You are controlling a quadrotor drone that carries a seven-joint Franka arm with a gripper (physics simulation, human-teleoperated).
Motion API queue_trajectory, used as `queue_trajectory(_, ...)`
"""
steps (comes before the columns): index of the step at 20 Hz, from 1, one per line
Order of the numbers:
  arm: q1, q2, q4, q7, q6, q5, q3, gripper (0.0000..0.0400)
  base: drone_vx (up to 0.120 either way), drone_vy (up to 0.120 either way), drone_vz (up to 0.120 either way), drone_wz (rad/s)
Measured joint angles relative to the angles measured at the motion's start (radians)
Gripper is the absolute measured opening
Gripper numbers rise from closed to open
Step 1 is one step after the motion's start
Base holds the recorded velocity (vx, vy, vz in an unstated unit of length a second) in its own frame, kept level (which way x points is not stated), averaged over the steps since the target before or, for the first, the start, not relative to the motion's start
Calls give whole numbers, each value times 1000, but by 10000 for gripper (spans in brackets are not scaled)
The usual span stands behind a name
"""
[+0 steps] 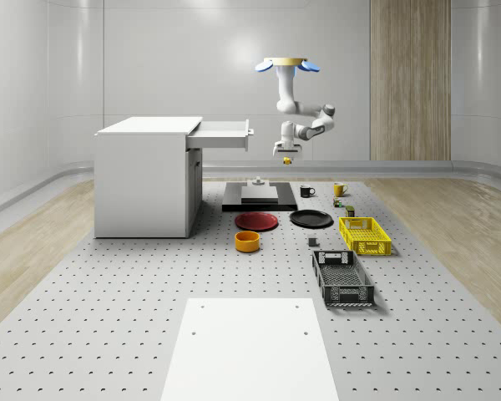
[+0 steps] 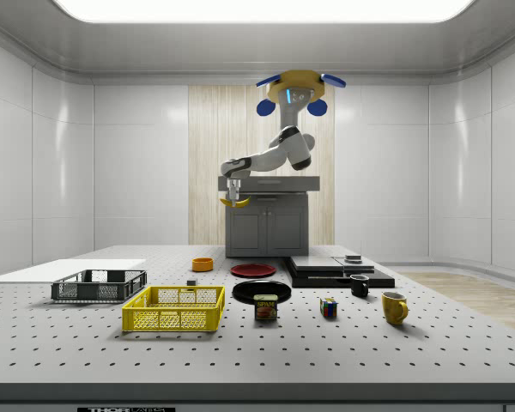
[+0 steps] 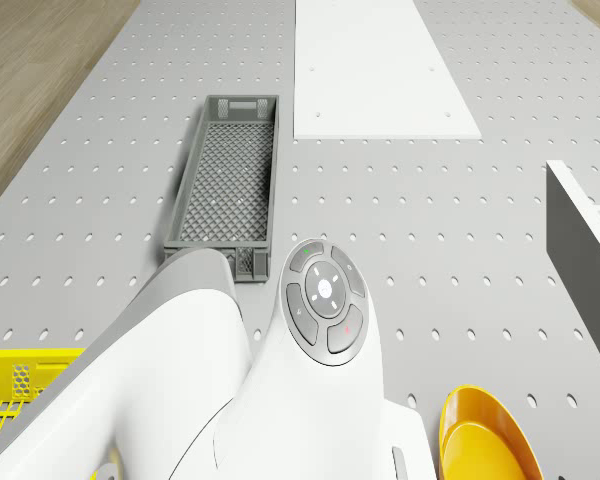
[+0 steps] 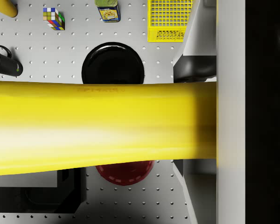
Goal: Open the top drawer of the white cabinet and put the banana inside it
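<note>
Your drone (image 1: 288, 63) hovering beside the open drawer (image 1: 224, 134), gripper (image 1: 287, 158) clamped on the banana (image 2: 234, 202), clear of the cabinet (image 1: 146, 177).

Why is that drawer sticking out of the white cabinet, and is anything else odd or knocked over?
Nothing stands out. The top drawer is pulled open on purpose; the hovering drone holds the banana in its tool beside it. Floor items sit upright, nothing spilled.
</note>
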Motion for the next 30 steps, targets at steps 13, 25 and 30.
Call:
queue_trajectory(13,1,-1,0,-1,1,-1,0,190,-120,0,120,0)
queue_trajectory(25,1,-2,0,-1,2,-1,0,190,-120,0,120,0)
queue_trajectory(30,2,-3,0,-1,3,-1,0,190,-120,0,120,0)
